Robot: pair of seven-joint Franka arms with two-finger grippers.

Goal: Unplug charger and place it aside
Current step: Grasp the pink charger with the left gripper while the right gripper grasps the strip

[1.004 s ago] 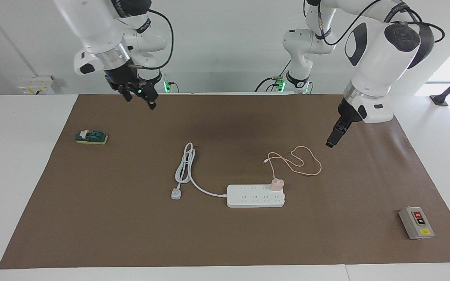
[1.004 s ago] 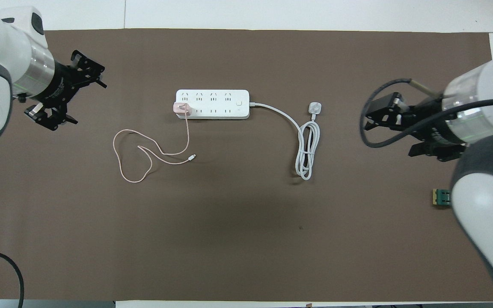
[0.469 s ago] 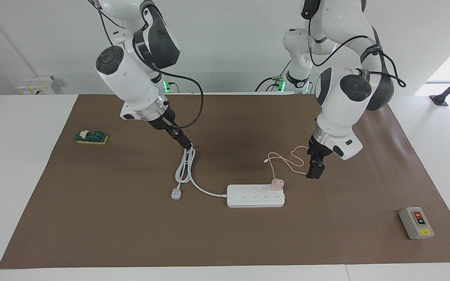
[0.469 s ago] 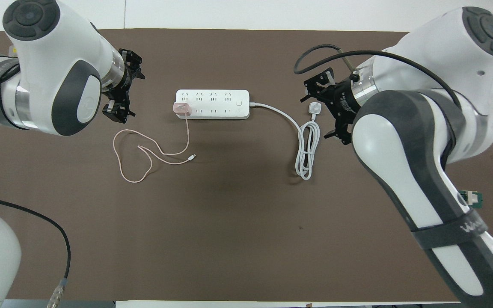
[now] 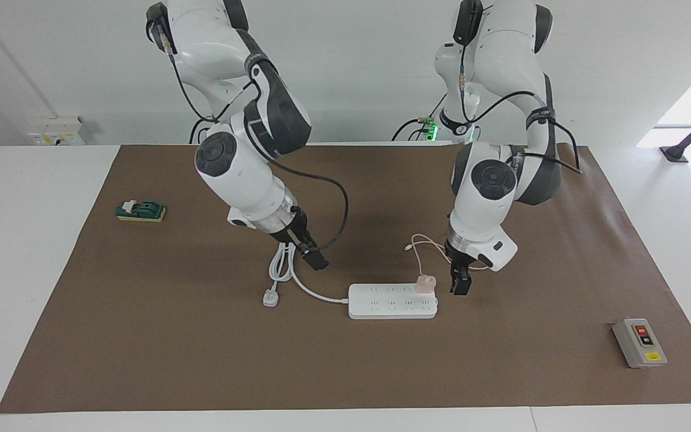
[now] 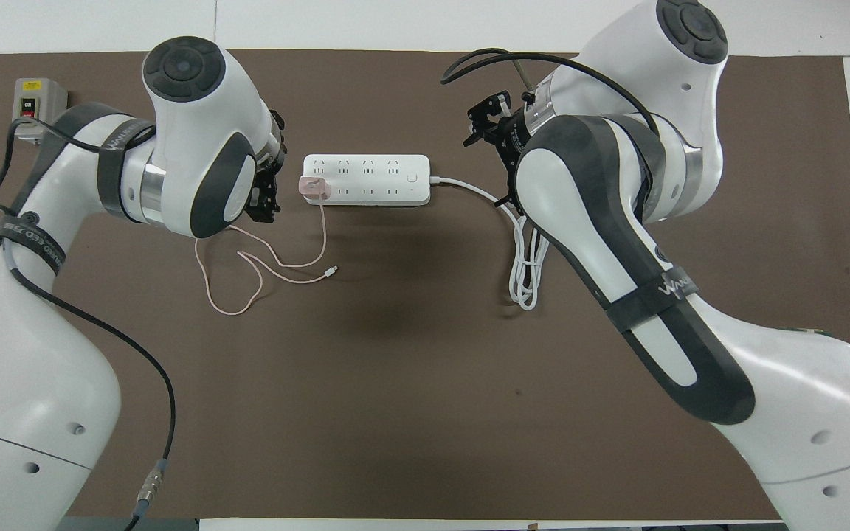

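Facing view
Charger [image 5: 424, 284]: sitting plugged into the power strip [image 5: 392, 301], at the strip's end toward the left arm, in the row nearer the robots.
Pink cable [image 5: 422, 247]: looping over the brown mat [image 5: 141, 336] nearer the robots than the strip, partly hidden by the left arm.
Left tool [image 5: 460, 287]: hanging low just beside the charger, off the strip's end, not touching it; I cannot tell whether its fingers are spread.
Right tool [image 5: 317, 261]: hovering over the strip's thick white cord [image 5: 288, 267], short of the strip; finger state not readable either.
Open room: the mat is lying bare toward the edge farthest from the robots; a grey switch box [image 5: 639, 342] is sitting near the corner at the left arm's end, a green block [image 5: 141, 211] near the mat's edge at the right arm's end.

Overhead view
Charger [image 6: 314, 187]: showing pink on the strip's [image 6: 366, 179] end socket, cable [image 6: 263, 265] trailing toward the robots.
Left tool [image 6: 265, 193]: mostly covered by its own wrist, beside the charger.
Right tool [image 6: 495, 133]: over the mat by the strip's cord end.
Tabletop [image 6: 469, 22]: white edge showing around the mat.
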